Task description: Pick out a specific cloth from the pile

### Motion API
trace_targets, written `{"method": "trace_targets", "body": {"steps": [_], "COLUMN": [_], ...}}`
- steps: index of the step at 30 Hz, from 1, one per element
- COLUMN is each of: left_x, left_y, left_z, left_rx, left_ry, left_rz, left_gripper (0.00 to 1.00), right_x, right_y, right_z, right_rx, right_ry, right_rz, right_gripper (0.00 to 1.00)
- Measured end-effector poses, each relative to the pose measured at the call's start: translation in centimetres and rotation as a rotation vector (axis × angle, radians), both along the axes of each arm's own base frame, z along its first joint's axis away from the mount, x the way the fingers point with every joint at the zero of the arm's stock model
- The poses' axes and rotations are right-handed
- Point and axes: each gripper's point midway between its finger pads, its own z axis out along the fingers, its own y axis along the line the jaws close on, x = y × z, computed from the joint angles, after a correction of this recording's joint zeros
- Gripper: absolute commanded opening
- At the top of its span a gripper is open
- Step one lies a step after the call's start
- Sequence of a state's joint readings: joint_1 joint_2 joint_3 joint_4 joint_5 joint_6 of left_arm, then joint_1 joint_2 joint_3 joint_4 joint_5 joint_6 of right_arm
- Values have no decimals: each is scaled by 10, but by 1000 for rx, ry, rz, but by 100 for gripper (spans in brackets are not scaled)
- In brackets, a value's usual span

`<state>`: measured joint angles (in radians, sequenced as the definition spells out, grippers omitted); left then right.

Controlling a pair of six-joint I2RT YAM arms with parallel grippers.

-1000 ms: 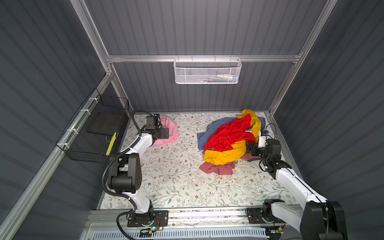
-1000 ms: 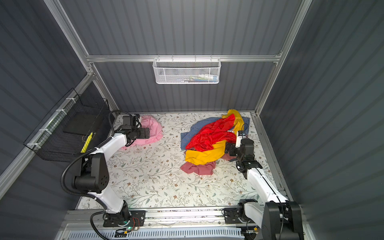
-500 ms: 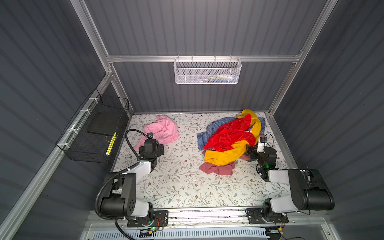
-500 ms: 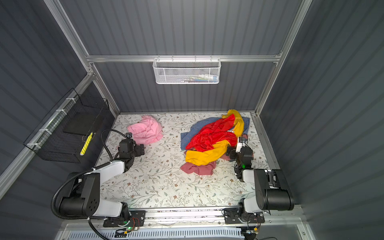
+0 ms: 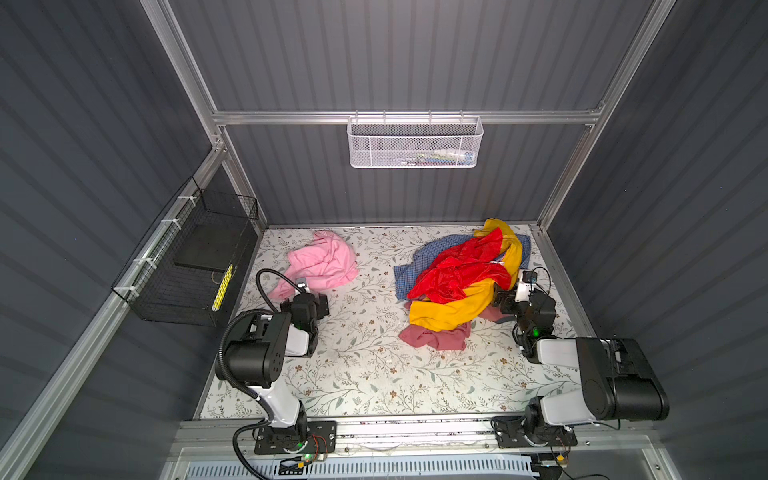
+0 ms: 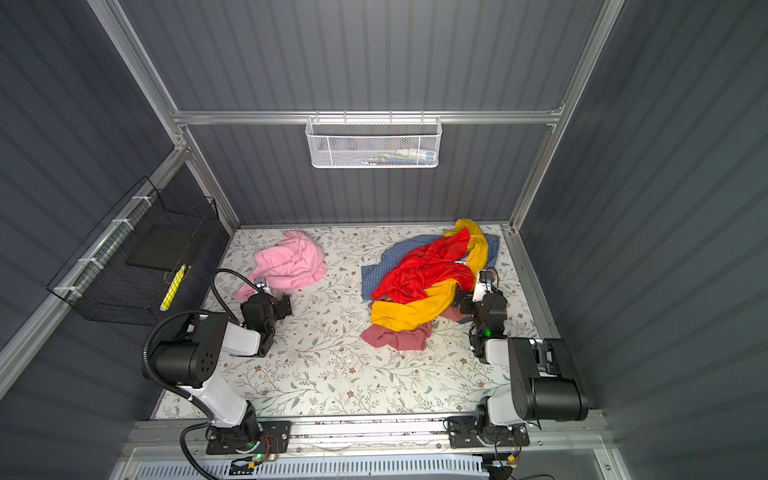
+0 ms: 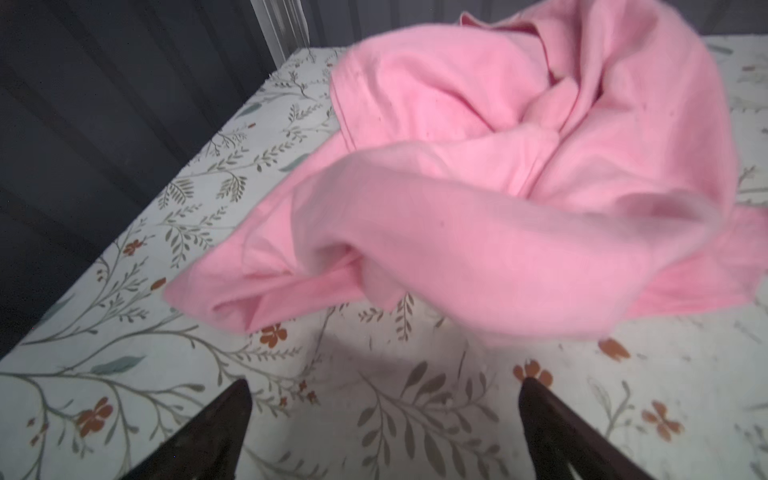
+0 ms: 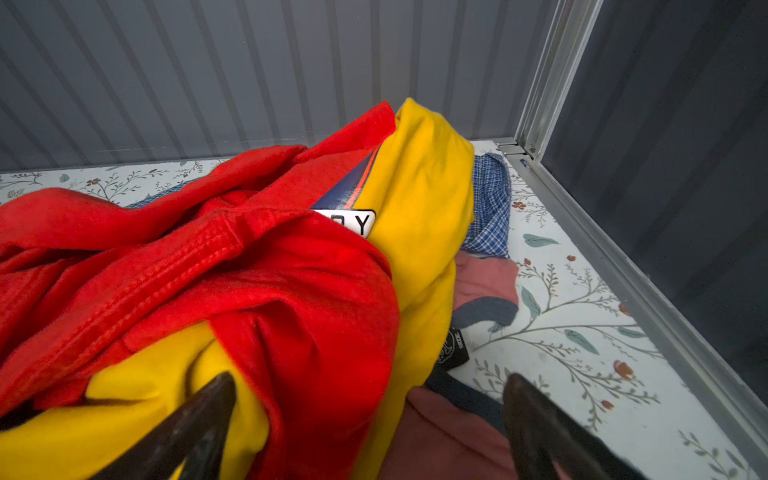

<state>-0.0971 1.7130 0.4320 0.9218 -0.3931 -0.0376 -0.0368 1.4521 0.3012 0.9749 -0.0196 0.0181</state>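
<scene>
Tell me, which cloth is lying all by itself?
The light pink cloth, alone on the left of the table. The red cloth, yellow cloth, blue checked cloth and dusty-rose cloth lie heaped together on the right.

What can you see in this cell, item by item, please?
light pink cloth: one, light pink, alone on table's far left
pile: one, mixed colours, table's far right
red cloth: one, bright red, atop pile
yellow cloth: one, mustard yellow, in pile
blue checked cloth: one, blue checked, bottom of pile
dusty rose cloth: one, dusty rose, under pile's near edge
white mesh basket: one, white, on back rail
black wire basket: one, black, on left wall
table: one, floral white, cell floor
left arm: one, black-white, jaws open, short of pink cloth
right arm: one, black-white, jaws open at pile's near edge
</scene>
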Motion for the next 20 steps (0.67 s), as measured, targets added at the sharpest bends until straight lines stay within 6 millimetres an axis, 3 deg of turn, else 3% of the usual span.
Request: {"method": "trace_targets", "body": {"steps": [20], "left_x": [5], "left_y": [-4], "left_z": [4], "left_rx": [-8], "left_ry": [-14], "left_rz": [-23], "left_gripper": [100], "right_x": [0], "right_y": [0], "right_z": [1], "right_rx": [0], "right_ry": [-3], "right_rz": [-1], "right_gripper": [99]}}
